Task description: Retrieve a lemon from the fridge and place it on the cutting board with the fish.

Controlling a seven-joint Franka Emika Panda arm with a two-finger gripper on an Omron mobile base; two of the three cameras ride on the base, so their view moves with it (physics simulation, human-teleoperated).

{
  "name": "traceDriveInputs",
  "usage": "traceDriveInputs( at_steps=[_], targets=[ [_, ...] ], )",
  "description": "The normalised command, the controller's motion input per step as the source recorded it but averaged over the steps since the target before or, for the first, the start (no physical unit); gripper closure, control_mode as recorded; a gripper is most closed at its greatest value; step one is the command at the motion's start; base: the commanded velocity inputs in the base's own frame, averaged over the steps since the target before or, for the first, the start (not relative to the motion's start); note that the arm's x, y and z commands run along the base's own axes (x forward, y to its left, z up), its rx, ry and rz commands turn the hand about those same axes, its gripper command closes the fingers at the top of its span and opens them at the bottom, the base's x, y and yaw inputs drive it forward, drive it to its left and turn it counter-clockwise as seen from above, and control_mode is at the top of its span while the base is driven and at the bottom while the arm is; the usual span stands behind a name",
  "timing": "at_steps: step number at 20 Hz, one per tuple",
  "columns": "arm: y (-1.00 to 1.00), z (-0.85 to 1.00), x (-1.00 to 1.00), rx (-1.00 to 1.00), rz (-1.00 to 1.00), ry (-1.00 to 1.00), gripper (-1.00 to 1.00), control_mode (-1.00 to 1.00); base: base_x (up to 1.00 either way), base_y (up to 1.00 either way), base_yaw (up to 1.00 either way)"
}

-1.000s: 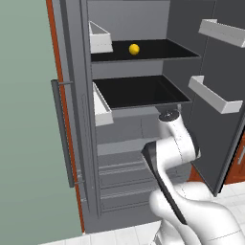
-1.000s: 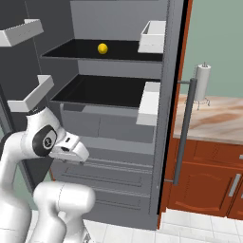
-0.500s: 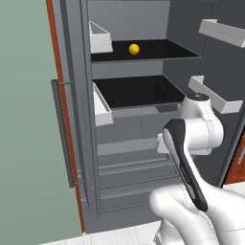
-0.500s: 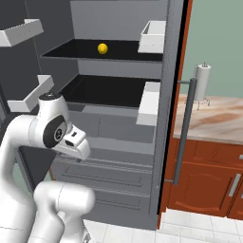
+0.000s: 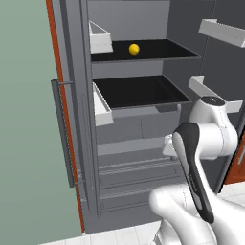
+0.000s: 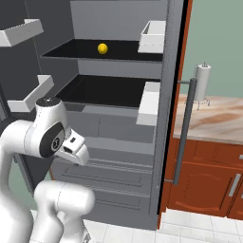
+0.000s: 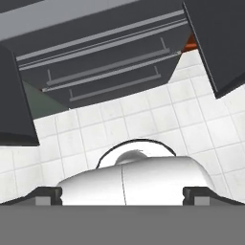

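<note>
1. Lemon (image 5: 134, 48): lies alone on the upper black shelf (image 5: 162, 49) of the fridge (image 5: 134, 129), near the middle, apart from the white bin (image 5: 100, 37) on the door beside it. In the right base view the lemon (image 6: 102, 48) sits equally clear of the shelf's front edge. Nothing touches it; it is not yet retrieved.

2. Fridge: both doors stand open, which exposes both shelves and the lower drawers (image 7: 103, 62). The lower shelf (image 5: 139, 91) is in place and carries nothing visible.

3. Hand (image 7: 122, 194): jaws at their widest, the two tips at opposite edges of the hand view, nothing between them. It points down at the tiled floor (image 7: 158, 115) and the drawer fronts, so it is not aimed at the lemon.

4. Arm: folded low in front of the drawers, elbow up at about lower-shelf height, well below the lemon. Judgement: this is a transit posture; the approach to the upper shelf has not begun in earnest.

5. Next move, as judged: raise and tilt the hand to face the upper shelf, entering between the door bins. The wide jaws suit a small round fruit.

6. Risks: the lemon may roll if nudged; the door bins narrow the path.

7. Tabletop (image 6: 213, 118): to the right, bearing a paper-towel stand (image 6: 203, 83). Board and fish cannot be located.
</note>
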Motion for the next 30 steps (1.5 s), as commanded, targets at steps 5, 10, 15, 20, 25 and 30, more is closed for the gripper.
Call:
traceDriveInputs(
  at_steps=[5,10,15,20,25,30],
  targets=[
    [0.0,0.0,0.0,0.0,0.0,-0.01,-1.0,-1.0,0.0,0.0,0.0],
    [-0.01,0.0,0.03,-0.01,0.01,0.07,-1.0,-1.0,0.0,0.0,0.0],
    [-0.05,0.18,-0.29,0.0,0.01,-0.02,-1.0,-1.0,0.0,0.0,0.0],
    [0.0,0.41,-0.34,0.0,0.03,-0.01,-1.0,-1.0,0.0,0.0,0.0],
    [0.0,0.39,-0.43,0.0,0.08,-0.07,-1.0,-1.0,0.0,0.0,0.0],
    [0.11,0.06,-0.04,-0.03,0.02,-0.01,-1.0,-1.0,0.0,0.0,0.0]
  ],
)
